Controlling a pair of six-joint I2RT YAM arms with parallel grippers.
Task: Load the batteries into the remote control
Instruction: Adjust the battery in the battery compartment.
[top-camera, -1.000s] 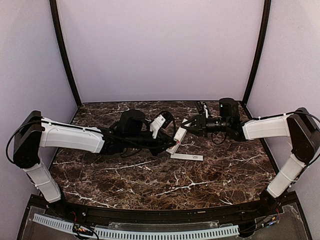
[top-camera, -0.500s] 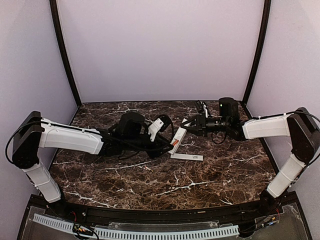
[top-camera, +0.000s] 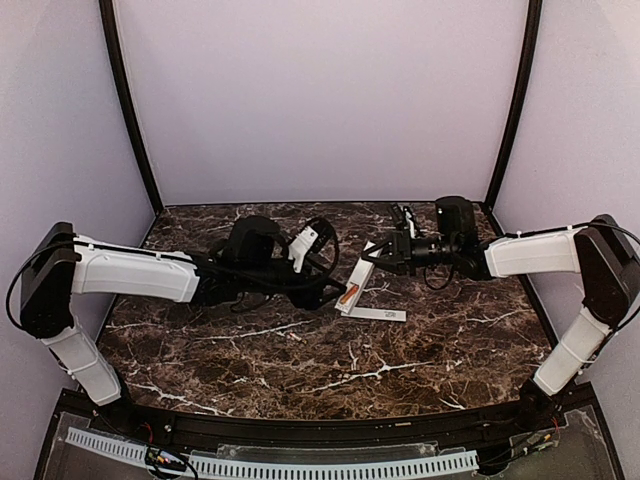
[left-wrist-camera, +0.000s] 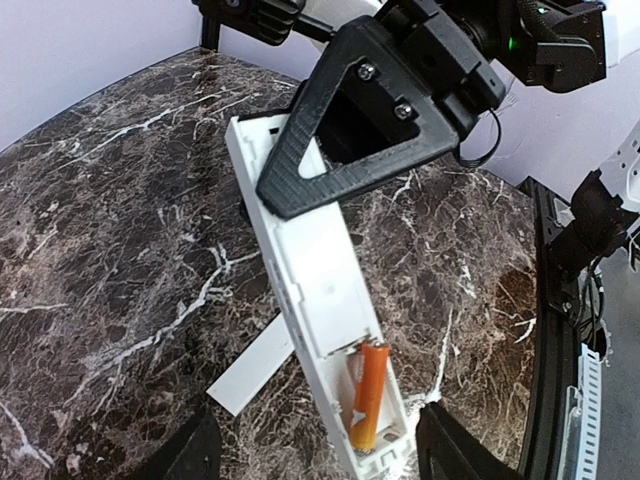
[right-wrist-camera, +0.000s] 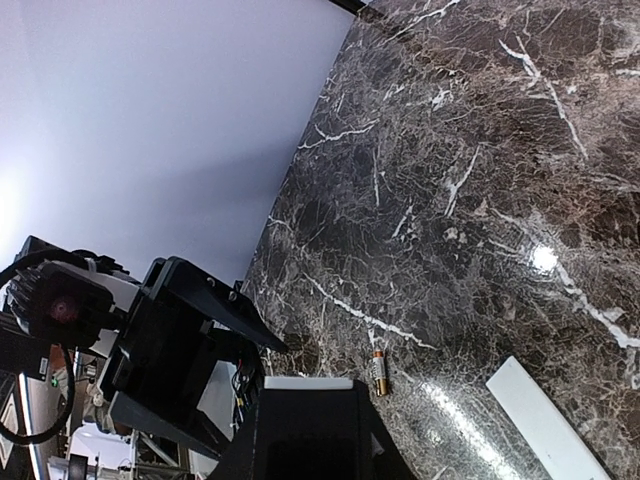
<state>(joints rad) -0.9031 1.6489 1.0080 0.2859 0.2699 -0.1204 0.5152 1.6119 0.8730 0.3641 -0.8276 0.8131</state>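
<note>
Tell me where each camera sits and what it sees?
Top: high behind the robot, looking down at the table; left arm and right arm show.
Left wrist: faces the remote, battery inside; own fingertips show.
Right wrist: looks across the table at a loose battery; own fingers show.
Top and left wrist share the remote.

White remote control (left-wrist-camera: 312, 262) tilted; battery (left-wrist-camera: 366, 395) in recess, 2nd battery (right-wrist-camera: 379, 373) on table (right-wrist-camera: 480, 150).
</note>
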